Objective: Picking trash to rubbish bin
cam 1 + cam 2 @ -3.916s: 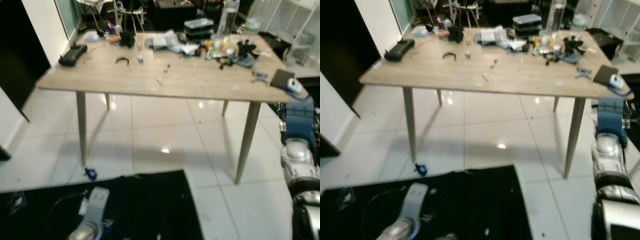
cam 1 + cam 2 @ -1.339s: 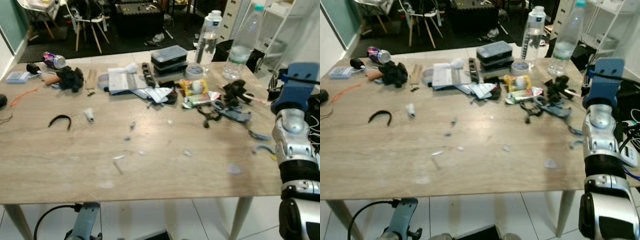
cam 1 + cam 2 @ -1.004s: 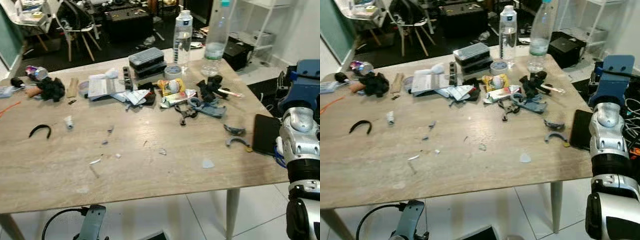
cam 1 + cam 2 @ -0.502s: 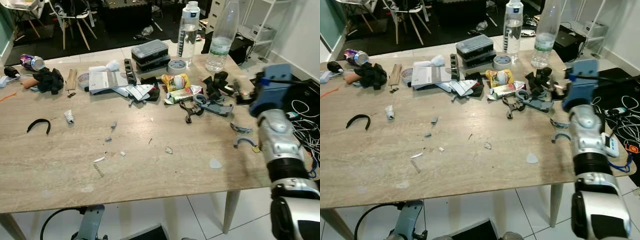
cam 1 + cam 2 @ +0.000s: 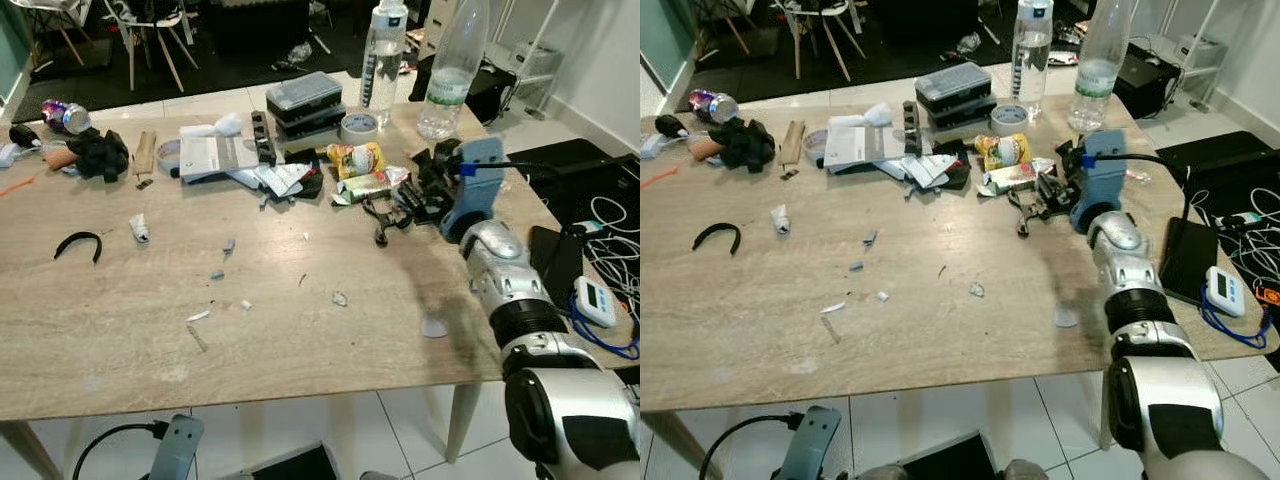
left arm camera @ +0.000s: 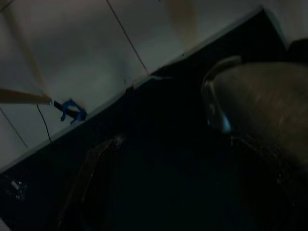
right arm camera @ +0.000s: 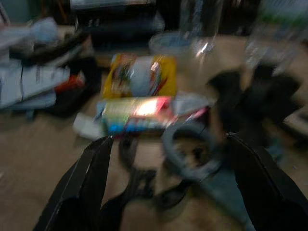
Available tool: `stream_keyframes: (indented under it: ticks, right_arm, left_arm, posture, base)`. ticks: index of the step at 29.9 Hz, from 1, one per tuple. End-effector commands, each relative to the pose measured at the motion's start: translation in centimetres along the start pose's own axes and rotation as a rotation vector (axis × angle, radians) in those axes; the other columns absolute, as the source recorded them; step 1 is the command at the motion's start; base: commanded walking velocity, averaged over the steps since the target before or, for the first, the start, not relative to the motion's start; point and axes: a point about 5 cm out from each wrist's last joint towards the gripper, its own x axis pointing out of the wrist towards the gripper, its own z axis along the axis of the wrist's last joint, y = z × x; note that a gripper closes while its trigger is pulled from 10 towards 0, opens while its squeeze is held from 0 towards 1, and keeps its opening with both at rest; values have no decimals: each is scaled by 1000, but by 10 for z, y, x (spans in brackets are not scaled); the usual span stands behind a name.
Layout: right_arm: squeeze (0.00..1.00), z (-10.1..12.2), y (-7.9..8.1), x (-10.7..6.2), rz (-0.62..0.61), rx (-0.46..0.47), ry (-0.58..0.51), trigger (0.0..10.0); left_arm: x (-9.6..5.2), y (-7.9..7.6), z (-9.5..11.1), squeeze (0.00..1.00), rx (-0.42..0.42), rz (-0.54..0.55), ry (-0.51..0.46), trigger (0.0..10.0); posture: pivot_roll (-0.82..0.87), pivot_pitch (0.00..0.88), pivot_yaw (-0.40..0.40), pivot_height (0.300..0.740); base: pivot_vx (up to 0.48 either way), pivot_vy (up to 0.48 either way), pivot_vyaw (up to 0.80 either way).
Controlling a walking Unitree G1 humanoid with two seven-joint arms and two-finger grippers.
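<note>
My right arm (image 5: 1127, 262) reaches over the wooden table (image 5: 760, 340), its blue wrist block just beside the black clutter and the yellow wrapper (image 5: 1001, 150). Small scraps (image 5: 977, 290) lie scattered on the bare wood nearer me, and two clear bottles (image 5: 1031, 43) stand at the far edge.

I see a pale wooden bench (image 5: 120, 330) on slim tapered legs, standing on white floor tiles (image 5: 400, 440). Its far half is cluttered: two clear plastic bottles (image 5: 383, 55), a roll of tape (image 5: 358, 127), stacked dark cases (image 5: 303, 102), white papers (image 5: 215, 157), a yellow wrapper (image 5: 354, 160) and a black tangle of parts (image 5: 425, 185). A black curved band (image 5: 76, 243) lies towards my left. Small scraps (image 5: 339, 298) dot the middle.
</note>
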Motion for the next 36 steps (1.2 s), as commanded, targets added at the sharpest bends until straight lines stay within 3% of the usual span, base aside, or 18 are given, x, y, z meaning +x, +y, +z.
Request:
stream_keyframes:
  ticks: [1,8,13,20,21,22,23,28,36]
  right_arm:
    - [0,-16,14,2,58,7,113,10000]
    - [0,-36,26,0,107,-5,247,10000]
    - [0,-50,22,-5,64,-26,371,10000]
    - [0,-59,17,-9,-14,30,420,10000]
    - [0,-61,16,-10,-29,51,423,3451]
    - [0,-62,15,-11,-40,67,424,3451]
    - [0,-63,15,-11,-42,85,425,0]
    - [0,-62,16,-11,-37,122,397,0]
    - [0,-52,20,-5,1,106,328,0]
  left_arm:
    - [-4,7,-10,0,27,9,26,10000]
    - [-3,7,-7,0,34,7,20,10000]
    - [0,2,2,0,51,-5,-2,10000]
    - [1,0,5,0,55,-12,-9,10000]
    - [1,-1,6,0,56,-13,-9,10000]
    - [1,-1,6,0,56,-14,-9,10000]
    - [1,-1,6,0,55,-15,-9,10000]
    - [1,-1,5,0,52,-13,-6,10000]
    - [1,-2,5,0,52,-13,-8,10000]
  posture:
    - [68,98,23,740]
    - [64,95,20,740]
    - [51,86,20,740]
    - [38,75,25,740]
    - [38,73,25,740]
    - [38,73,25,740]
    - [38,71,25,740]
    - [44,67,24,740]
    - [50,55,23,740]
  base:
    - [0,0,0]
    - [0,0,0]
    - [0,0,0]
    - [0,0,0]
    - [0,0,0]
    - [0,0,0]
    - [0,0,0]
    - [0,0,0]
    - [0,0,0]
